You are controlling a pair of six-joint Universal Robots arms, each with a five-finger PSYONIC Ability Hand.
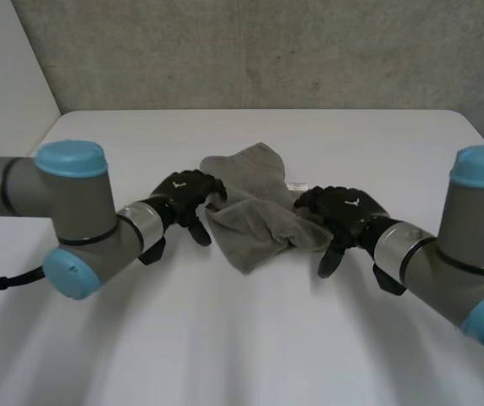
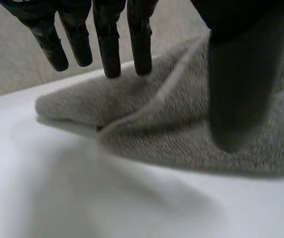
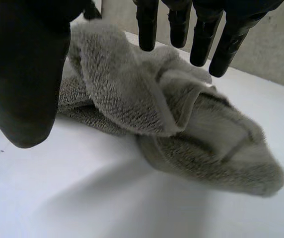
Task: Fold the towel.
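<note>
1. The towel [image 1: 259, 216] was found near the middle of the bench [image 1: 225, 338], slightly toward 12 o'clock. It lay as a rumpled heap, with layers turned over one another and no edges lined up.
2. The left hand [image 1: 187, 196] was placed at the towel's 9 o'clock side. In the left wrist view its fingers [image 2: 109, 44] were held straight and apart from the thumb [image 2: 241, 89], over the cloth, with nothing clamped between them.
3. The right hand [image 1: 343, 211] was placed at the towel's 3 o'clock side. In the right wrist view its fingers [image 3: 201, 39] and thumb [image 3: 25, 74] were likewise held apart above a bunched fold, and no cloth was gripped.
4. No tidy fold could be judged complete: some cloth was doubled over, but loosely and askew.
5. Nearly all of the task was judged to be left. The towel would have to be spread flat, an edge or corners taken, and one half laid squarely over the other.
</note>
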